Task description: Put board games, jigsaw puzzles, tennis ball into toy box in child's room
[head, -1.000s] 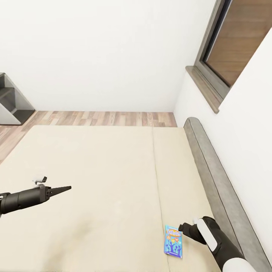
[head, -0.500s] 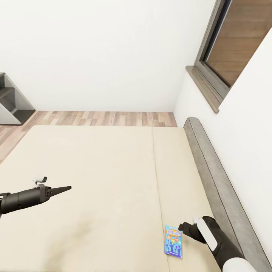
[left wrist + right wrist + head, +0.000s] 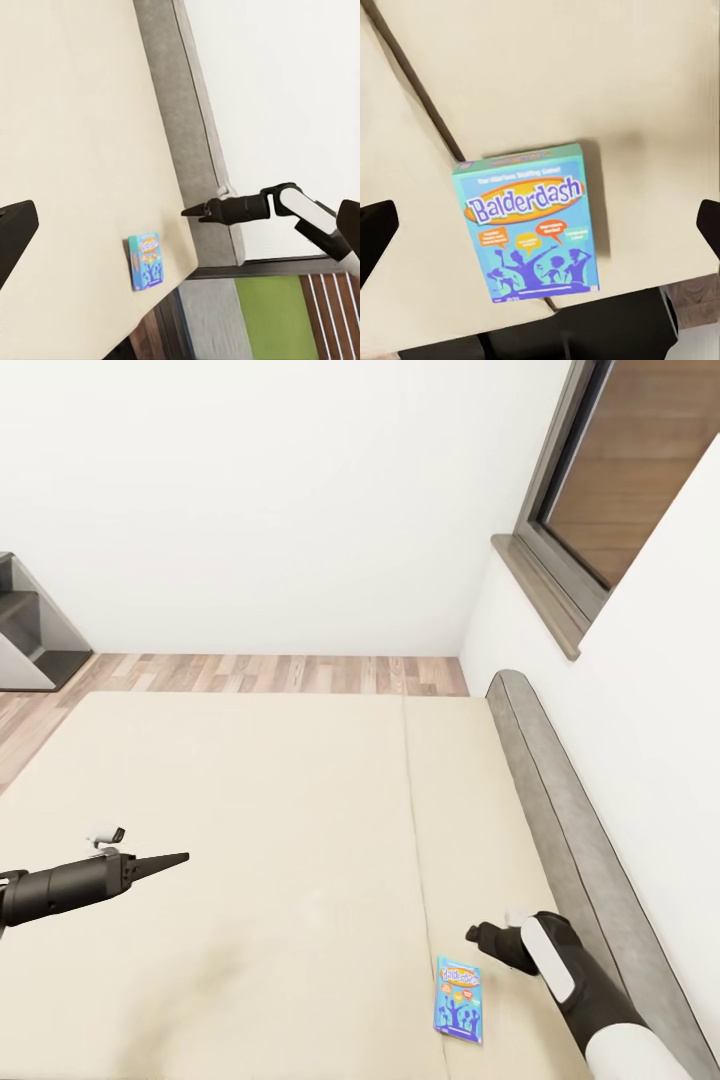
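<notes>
A light blue board game (image 3: 460, 1000) with purple "Balderdash" lettering lies flat on the beige bed (image 3: 250, 810), in the narrow mattress section beside the grey headboard (image 3: 560, 800). My right gripper (image 3: 472, 934) hovers just beyond the game's far end, open and holding nothing. In the right wrist view the board game (image 3: 529, 223) lies below, between the widely spread fingertips (image 3: 375, 232). My left gripper (image 3: 178, 857) hangs open over the wide mattress section, far from the game. From the left wrist view, the board game (image 3: 145, 260) sits near the mattress edge with the right gripper (image 3: 189, 212) above it.
A white wall runs behind the bed, with a strip of wood-plank floor (image 3: 270, 672) in front of it. A grey-framed window (image 3: 590, 490) is set in the wall above the headboard. A grey shelf unit (image 3: 30, 625) stands on the floor at the far left.
My right gripper has lifted and drawn a little away from the board game's top edge. The left arm and the game have not moved.
</notes>
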